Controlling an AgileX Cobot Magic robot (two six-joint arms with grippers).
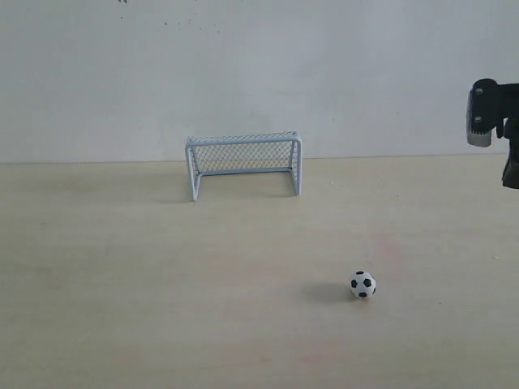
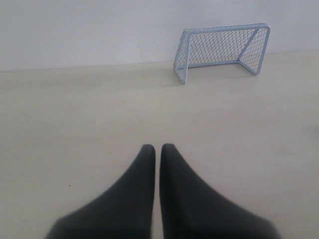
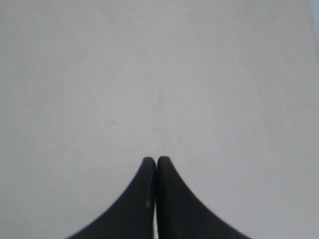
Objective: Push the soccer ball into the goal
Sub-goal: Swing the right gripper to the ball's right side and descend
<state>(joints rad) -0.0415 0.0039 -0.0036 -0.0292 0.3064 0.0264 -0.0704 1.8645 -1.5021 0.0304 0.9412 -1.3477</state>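
The small black-and-white soccer ball rests on the pale wooden table, right of centre and near the front. The white-framed goal with mesh netting stands at the back middle against the wall, its mouth facing forward; it also shows in the left wrist view. My left gripper is shut and empty, held well above bare table. My right gripper is shut and empty, facing a blank pale surface. Part of the right arm shows at the far right edge, raised above the table. The ball appears in neither wrist view.
A plain white wall runs behind the table. The table surface stretches between the goal and the ball with nothing else on it.
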